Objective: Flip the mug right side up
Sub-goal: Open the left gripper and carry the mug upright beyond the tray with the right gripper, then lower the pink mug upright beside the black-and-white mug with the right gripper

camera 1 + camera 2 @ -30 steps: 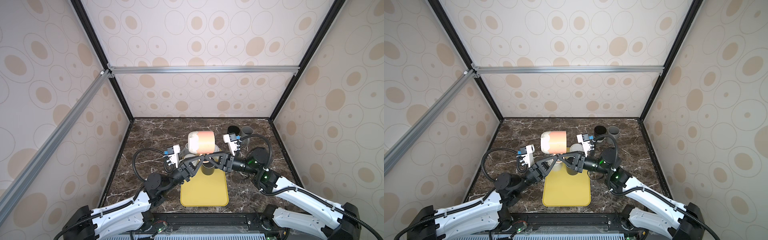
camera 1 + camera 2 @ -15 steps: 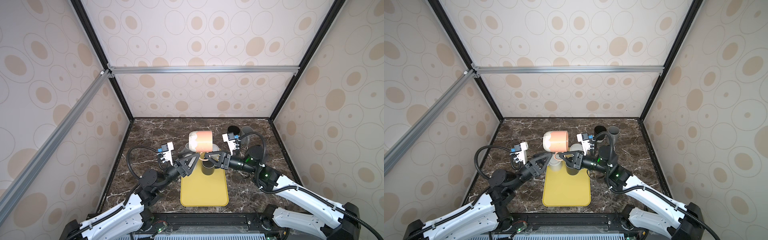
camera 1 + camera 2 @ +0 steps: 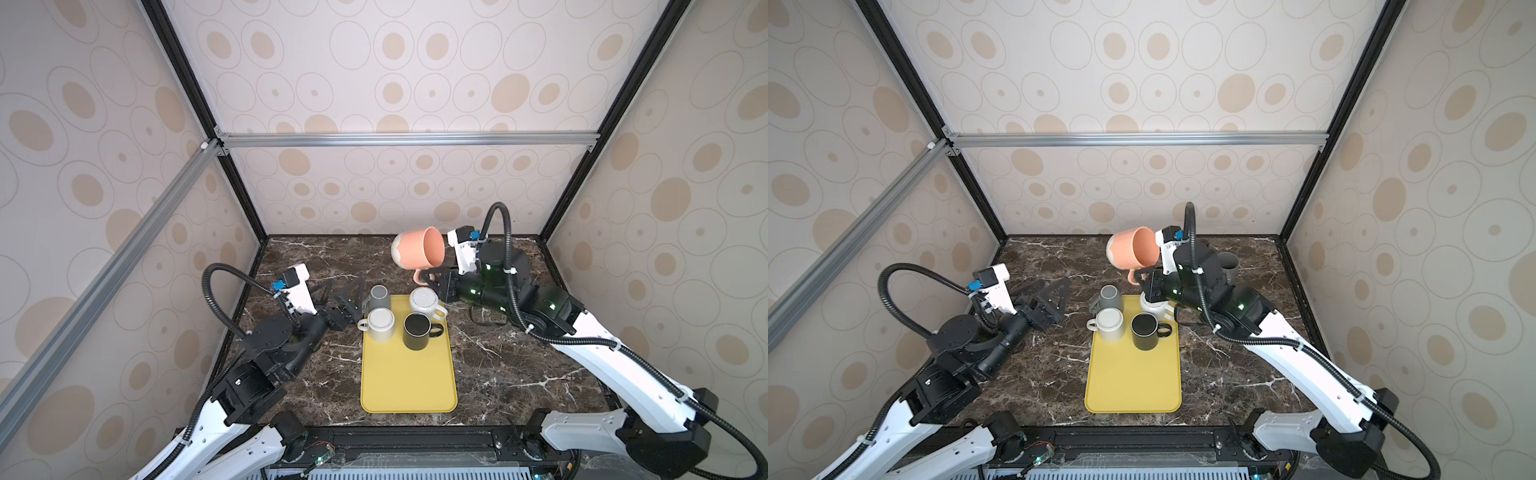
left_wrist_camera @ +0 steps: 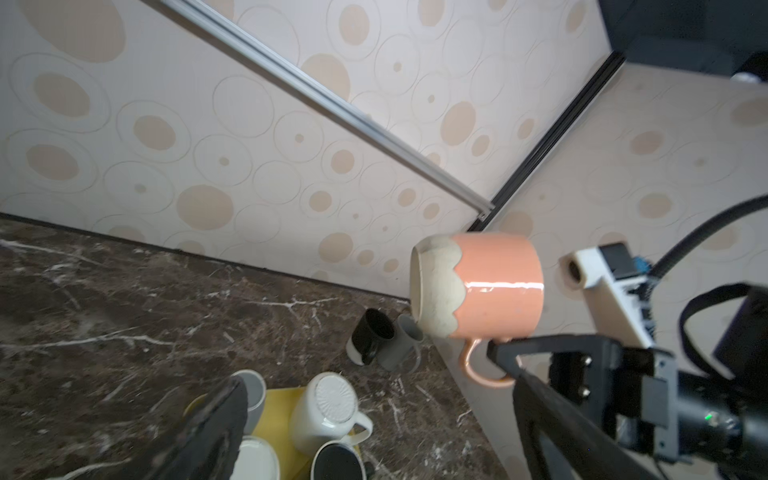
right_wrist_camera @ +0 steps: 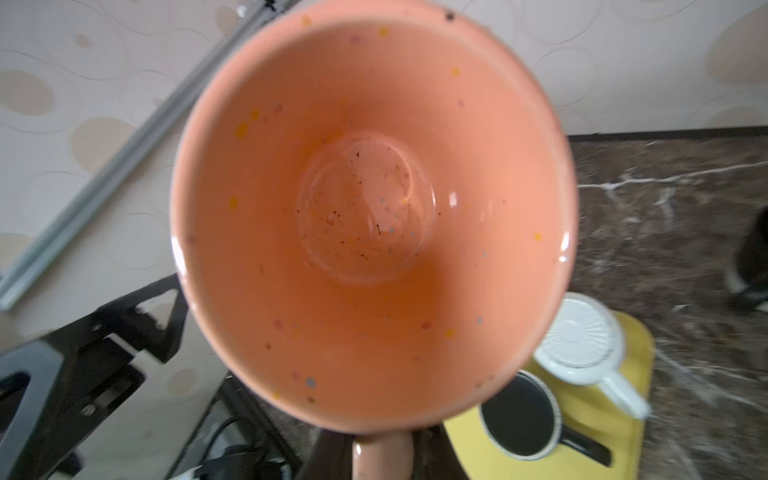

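Dark marble tabletop (image 3: 519, 365) inside beige circle-patterned walls (image 3: 374, 83). Above twelve o'clock of the yellow tray (image 3: 407, 382), the right gripper (image 3: 431, 280) clamps the handle of the pink mug (image 3: 417, 254), tipped sideways in midair. At ten o'clock, the left gripper (image 3: 1054, 284) gapes empty.

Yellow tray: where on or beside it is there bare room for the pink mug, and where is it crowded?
The yellow tray is bare in its near half, from the black mug and white mug to its near rim. Bare marble lies between tray and right arm. Crowded: the far end, where those two, a grey mug and an upturned mug cluster.
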